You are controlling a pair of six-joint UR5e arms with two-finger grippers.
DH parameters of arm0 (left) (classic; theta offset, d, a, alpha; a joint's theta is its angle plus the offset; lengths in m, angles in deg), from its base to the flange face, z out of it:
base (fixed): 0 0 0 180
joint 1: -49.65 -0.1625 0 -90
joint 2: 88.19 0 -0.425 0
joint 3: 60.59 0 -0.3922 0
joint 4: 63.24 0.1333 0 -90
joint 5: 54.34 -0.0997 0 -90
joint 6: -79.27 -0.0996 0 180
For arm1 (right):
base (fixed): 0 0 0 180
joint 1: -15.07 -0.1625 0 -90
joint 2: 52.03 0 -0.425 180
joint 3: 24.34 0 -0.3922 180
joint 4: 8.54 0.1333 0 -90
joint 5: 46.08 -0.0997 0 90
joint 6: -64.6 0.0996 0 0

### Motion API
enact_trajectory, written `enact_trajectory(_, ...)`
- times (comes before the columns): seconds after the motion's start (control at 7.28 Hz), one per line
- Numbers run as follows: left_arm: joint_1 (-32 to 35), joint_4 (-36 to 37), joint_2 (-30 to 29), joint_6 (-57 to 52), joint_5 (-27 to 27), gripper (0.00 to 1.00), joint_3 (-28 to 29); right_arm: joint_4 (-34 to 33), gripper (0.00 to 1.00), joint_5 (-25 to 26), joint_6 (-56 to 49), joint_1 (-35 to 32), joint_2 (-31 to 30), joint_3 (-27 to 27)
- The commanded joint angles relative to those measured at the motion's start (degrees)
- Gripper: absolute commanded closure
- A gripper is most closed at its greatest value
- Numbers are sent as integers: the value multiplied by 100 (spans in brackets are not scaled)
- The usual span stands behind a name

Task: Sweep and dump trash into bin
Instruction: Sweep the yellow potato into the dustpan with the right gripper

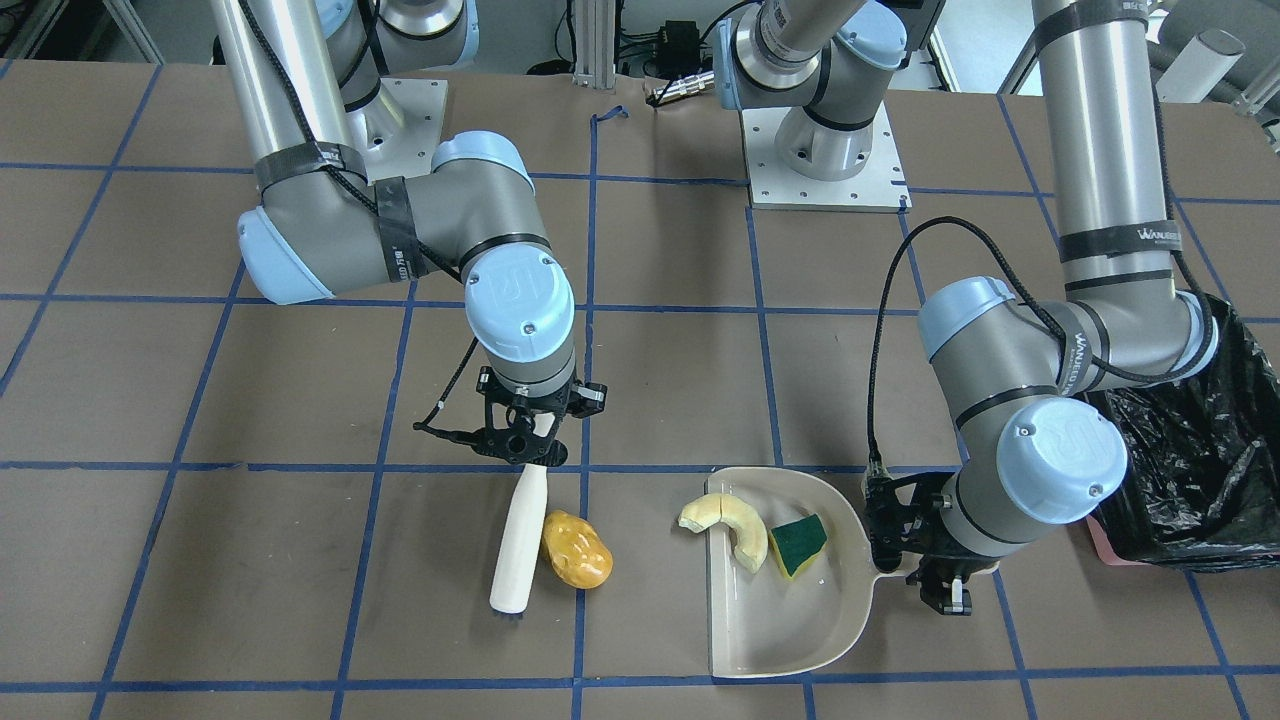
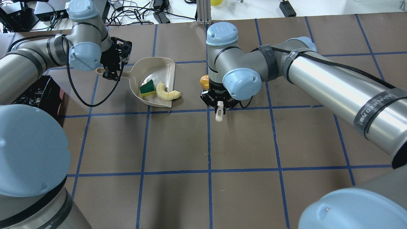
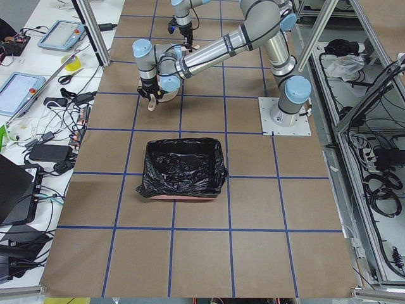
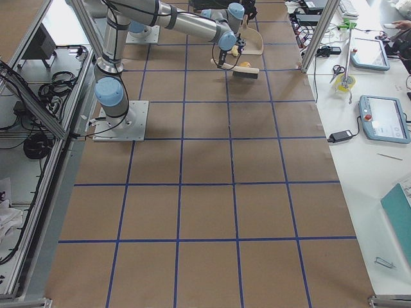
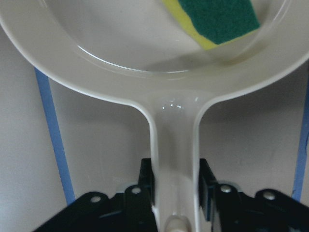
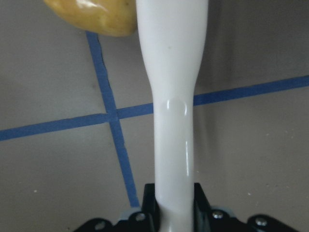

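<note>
A golden-brown potato-like lump [image 1: 576, 549] lies on the table against the white brush handle [image 1: 520, 535]. My right gripper [image 1: 525, 440] is shut on that handle [image 6: 174, 96], with the lump [image 6: 96, 17] just left of it. The pale yellow wedge [image 1: 725, 525] straddles the open lip of the beige dustpan [image 1: 790, 610]. The green-and-yellow sponge piece [image 1: 798, 545] sits inside the pan. My left gripper [image 1: 915, 560] is shut on the dustpan's handle [image 5: 174, 159]. The bin [image 1: 1190, 450], lined with a black bag, stands just beyond the left arm.
The brown table is marked with a grid of blue tape. Both arm bases [image 1: 825, 160] are bolted along the robot's edge. Cables and devices [image 2: 143, 12] lie past the table's far edge. The bin [image 3: 183, 168] stands alone, well apart from the pan.
</note>
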Motion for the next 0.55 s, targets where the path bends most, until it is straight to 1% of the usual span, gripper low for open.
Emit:
enact_trajectory(0.0, 0, -7, -8, 0, 0, 98, -8, -28, 100, -155, 448, -292, 419, 569)
enact_trajectory(0.14, 0, 2, 0, 0, 0, 98, -8, -37, 100, -155, 607, -432, 656, 859)
enact_trajectory(0.27, 0, 2, 0, 9, 0, 98, -8, -37, 100, -146, 669, -512, 762, 1019)
enact_trajectory(0.41, 0, 2, 0, 9, 0, 98, -8, -89, 100, -137, 635, -539, 790, 1064)
